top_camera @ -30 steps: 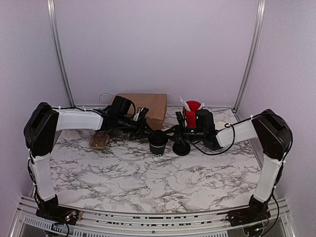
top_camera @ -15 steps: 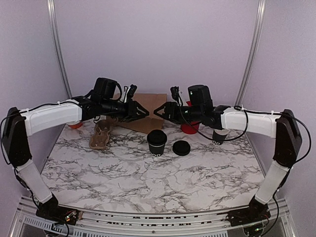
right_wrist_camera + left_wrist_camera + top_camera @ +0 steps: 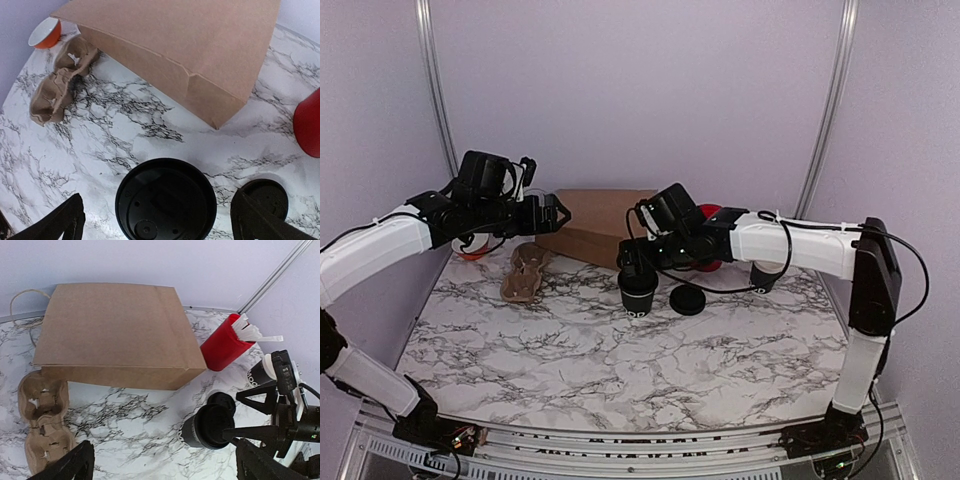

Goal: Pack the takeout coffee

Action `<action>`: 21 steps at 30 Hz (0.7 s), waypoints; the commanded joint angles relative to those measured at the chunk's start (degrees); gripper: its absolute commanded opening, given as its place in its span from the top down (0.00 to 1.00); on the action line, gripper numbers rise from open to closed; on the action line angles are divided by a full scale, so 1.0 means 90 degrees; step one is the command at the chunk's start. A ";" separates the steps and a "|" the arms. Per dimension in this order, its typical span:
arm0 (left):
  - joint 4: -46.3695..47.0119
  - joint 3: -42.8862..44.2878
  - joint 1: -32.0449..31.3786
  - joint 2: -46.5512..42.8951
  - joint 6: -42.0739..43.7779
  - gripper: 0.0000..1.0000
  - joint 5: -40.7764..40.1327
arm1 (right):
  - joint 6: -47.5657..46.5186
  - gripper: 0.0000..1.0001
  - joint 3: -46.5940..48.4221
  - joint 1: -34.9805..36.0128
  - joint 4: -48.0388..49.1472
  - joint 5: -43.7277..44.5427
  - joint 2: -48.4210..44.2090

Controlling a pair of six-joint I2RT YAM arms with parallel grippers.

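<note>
The takeout coffee (image 3: 761,278) (image 3: 259,375), a small black cup with a white inside and white lettering, stands at the right behind my right forearm, with neither gripper at it. A second black cup (image 3: 638,291) (image 3: 210,426) (image 3: 166,205) carries a black lid and stands mid-table. My right gripper (image 3: 638,262) (image 3: 160,225) hangs open just above this lidded cup, one finger on each side and nothing held. My left gripper (image 3: 560,212) (image 3: 167,467) is open and empty, raised high at the left and facing the bag.
A brown paper bag (image 3: 595,225) (image 3: 115,335) lies flat at the back. A cardboard cup carrier (image 3: 525,272) (image 3: 60,90) and a red bowl (image 3: 470,250) are at the left. A loose flat black lid (image 3: 688,299) (image 3: 265,200) lies right of the lidded cup. The red cup with white sticks (image 3: 225,342) stands behind.
Both arms unfolded from their tucked pose and both grippers went from shut to open. The right one stayed over the lidded cup. The left one swung up and to the left.
</note>
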 commanded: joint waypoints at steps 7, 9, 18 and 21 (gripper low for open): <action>-0.0543 -0.0295 0.0099 -0.0282 0.0394 0.01 -0.0976 | -0.0111 0.03 0.0716 0.0349 -0.1016 0.0863 0.0478; -0.0548 -0.0312 0.0121 -0.0282 0.0392 0.01 -0.0931 | -0.0080 0.05 0.0725 0.0372 -0.1065 0.0969 0.0508; -0.0544 -0.0381 0.0132 -0.0338 0.0368 0.01 -0.0863 | -0.0087 0.18 0.1063 0.0510 -0.1283 0.1200 0.0840; -0.0539 -0.0391 0.0138 -0.0350 0.0362 0.01 -0.0835 | -0.0037 0.20 0.1088 0.0529 -0.1308 0.1231 0.0901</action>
